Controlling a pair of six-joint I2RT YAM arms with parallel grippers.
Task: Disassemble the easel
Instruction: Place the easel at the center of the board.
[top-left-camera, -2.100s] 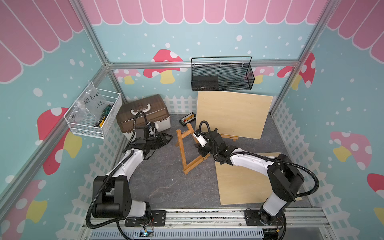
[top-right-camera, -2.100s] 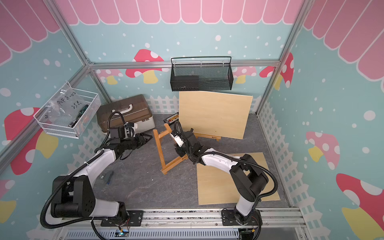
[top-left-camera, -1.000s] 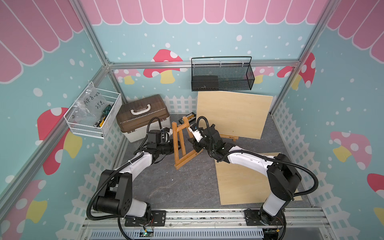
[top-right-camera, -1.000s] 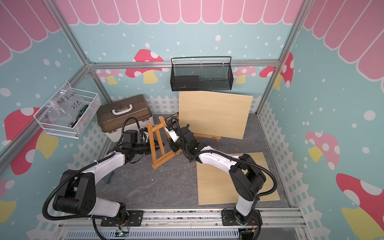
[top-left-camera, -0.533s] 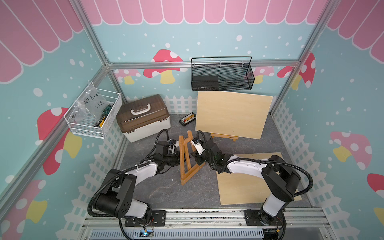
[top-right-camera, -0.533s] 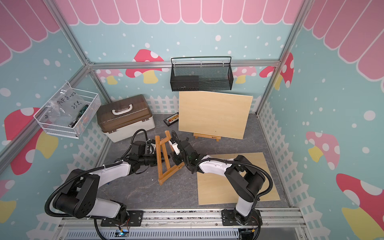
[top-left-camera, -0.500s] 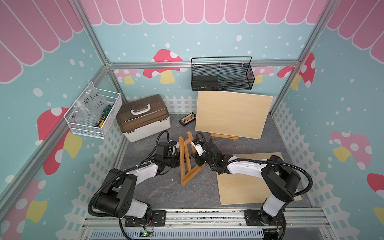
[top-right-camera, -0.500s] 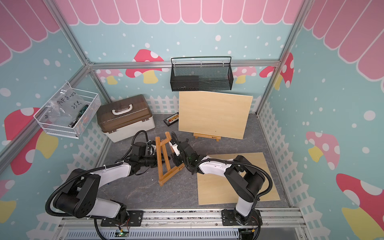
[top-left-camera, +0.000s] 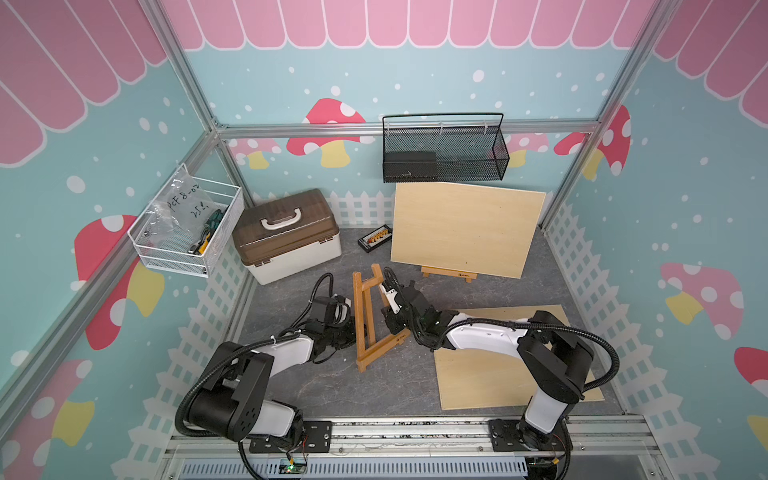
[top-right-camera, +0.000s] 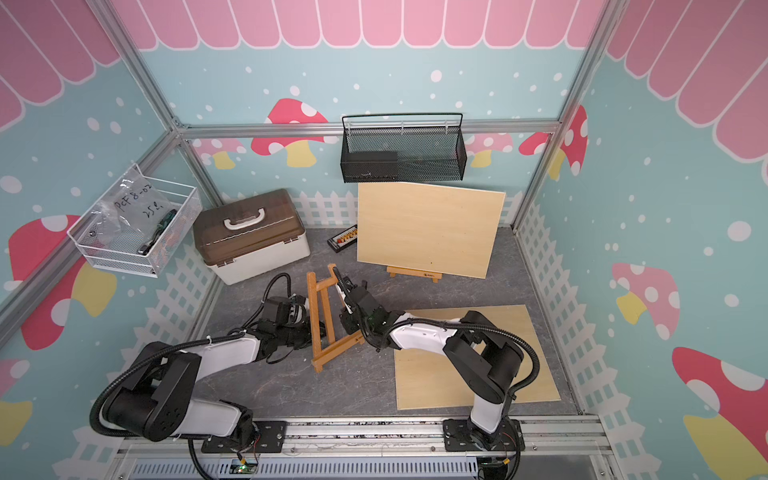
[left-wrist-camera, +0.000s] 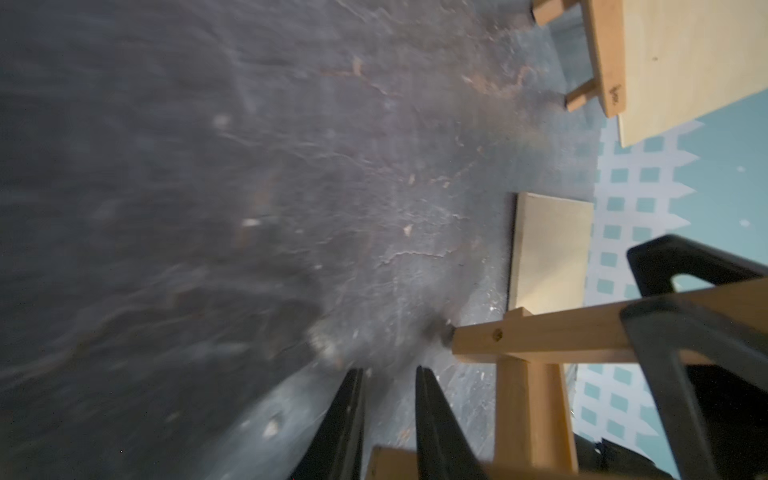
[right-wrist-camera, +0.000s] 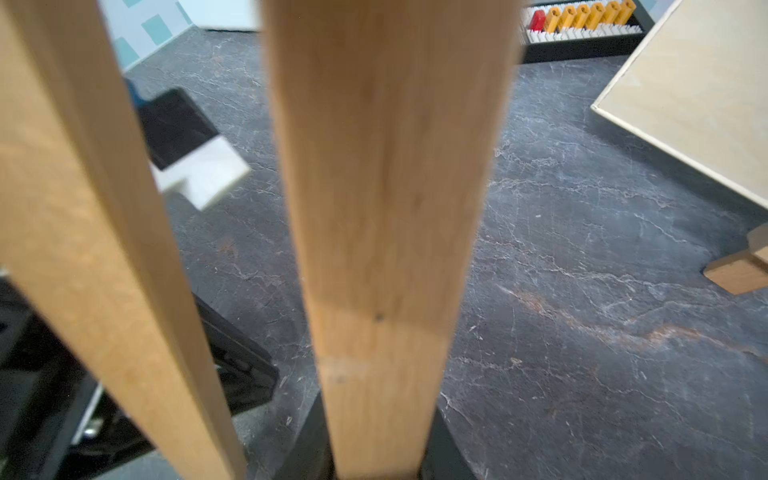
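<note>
Standing on the tabletop (top-left-camera: 374, 395) between both arms, the wooden easel (top-left-camera: 360, 307) has one slat clamped in the right claw (right-wrist-camera: 376, 449). The left claw (left-wrist-camera: 388, 370) sits narrowly apart at its leg, and I cannot tell if it grips.

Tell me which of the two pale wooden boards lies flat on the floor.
The pale square wooden board partly under the right arm; the other board stands upright at the back.

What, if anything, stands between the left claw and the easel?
Nothing visible. The left claw is right beside the easel, with only bare floor past its tips in the wrist view. The right claw is shut on one of its bars.
</note>
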